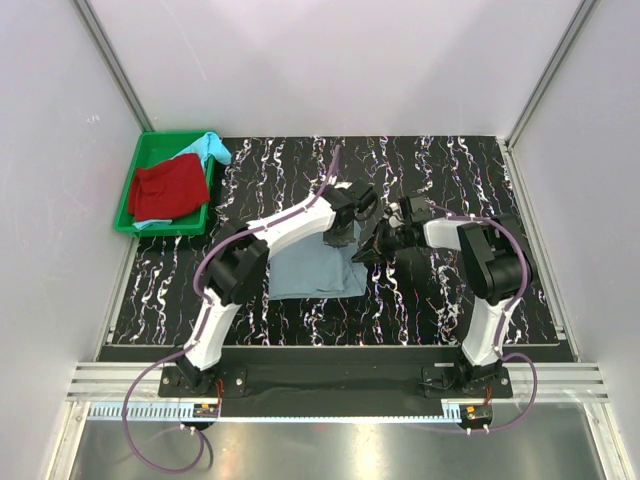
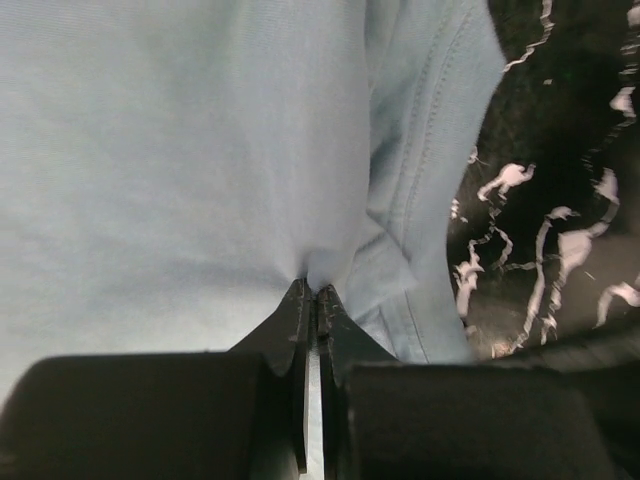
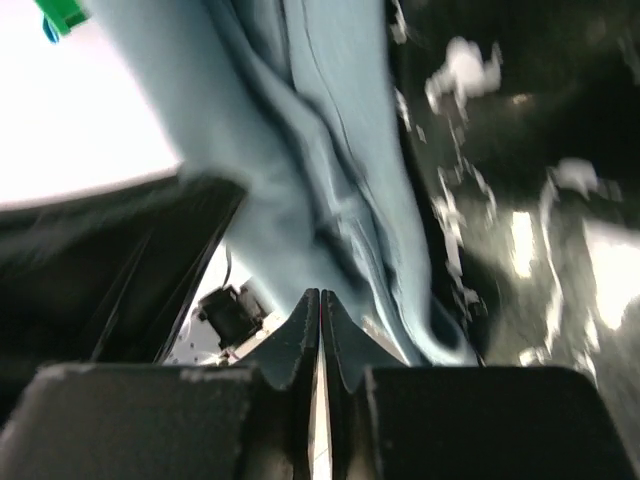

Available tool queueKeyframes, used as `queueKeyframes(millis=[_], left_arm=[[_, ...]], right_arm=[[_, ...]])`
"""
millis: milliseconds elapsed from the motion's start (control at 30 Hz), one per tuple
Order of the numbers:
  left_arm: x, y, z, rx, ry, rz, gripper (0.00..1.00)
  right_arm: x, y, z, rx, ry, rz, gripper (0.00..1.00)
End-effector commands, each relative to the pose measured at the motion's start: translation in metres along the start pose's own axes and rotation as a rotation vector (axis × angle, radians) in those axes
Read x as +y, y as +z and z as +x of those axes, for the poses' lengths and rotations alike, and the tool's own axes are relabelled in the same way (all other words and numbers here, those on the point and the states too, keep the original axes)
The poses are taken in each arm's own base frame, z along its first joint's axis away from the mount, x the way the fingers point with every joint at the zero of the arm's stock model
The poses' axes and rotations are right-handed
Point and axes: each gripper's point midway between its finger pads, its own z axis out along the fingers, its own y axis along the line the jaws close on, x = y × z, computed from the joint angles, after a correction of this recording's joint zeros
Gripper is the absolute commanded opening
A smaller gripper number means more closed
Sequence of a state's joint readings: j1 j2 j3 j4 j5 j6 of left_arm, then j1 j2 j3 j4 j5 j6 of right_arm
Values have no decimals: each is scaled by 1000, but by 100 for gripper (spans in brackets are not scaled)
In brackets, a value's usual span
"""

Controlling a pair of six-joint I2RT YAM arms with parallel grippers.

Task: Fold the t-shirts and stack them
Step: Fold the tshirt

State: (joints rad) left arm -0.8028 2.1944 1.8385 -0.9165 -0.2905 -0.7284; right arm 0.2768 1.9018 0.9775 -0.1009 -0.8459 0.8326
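The large grey-blue t-shirt (image 1: 310,270) lies partly folded on the black marbled table, in front of the arms. My left gripper (image 1: 345,232) is at its far right corner, shut on a pinch of the cloth (image 2: 180,150) in the left wrist view (image 2: 316,288). My right gripper (image 1: 368,248) is close beside it at the shirt's right edge. Its jaws (image 3: 320,293) are closed, with the cloth (image 3: 330,150) bunched right at the tips. The red t-shirt (image 1: 170,190) and the light turquoise t-shirt (image 1: 212,148) lie in the tray.
A green plastic tray (image 1: 150,145) stands at the back left corner of the table (image 1: 450,170). White walls and aluminium rails enclose the table on three sides. The two grippers are nearly touching each other.
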Motion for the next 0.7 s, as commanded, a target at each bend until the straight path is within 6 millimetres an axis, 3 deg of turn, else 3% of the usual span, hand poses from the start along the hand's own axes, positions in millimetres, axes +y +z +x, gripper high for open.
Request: queueKeyframes(millis=[0, 233, 367, 533, 667], left_arm=[[-1, -40, -24, -74, -23, 82, 0], [8, -47, -31, -76, -35, 101, 0], [4, -46, -32, -70, -37, 118, 0], [-3, -50, -37, -71, -44, 150, 0], [-12, -57, -41, -72, -43, 190, 0]], right_arm=[[18, 9, -22, -57, -41, -15, 8], [24, 31, -43, -71, -63, 1, 6], [27, 41, -45, -73, -77, 15, 5], [15, 56, -52, -84, -89, 67, 5], [-7, 61, -53, -96, -89, 168, 5]])
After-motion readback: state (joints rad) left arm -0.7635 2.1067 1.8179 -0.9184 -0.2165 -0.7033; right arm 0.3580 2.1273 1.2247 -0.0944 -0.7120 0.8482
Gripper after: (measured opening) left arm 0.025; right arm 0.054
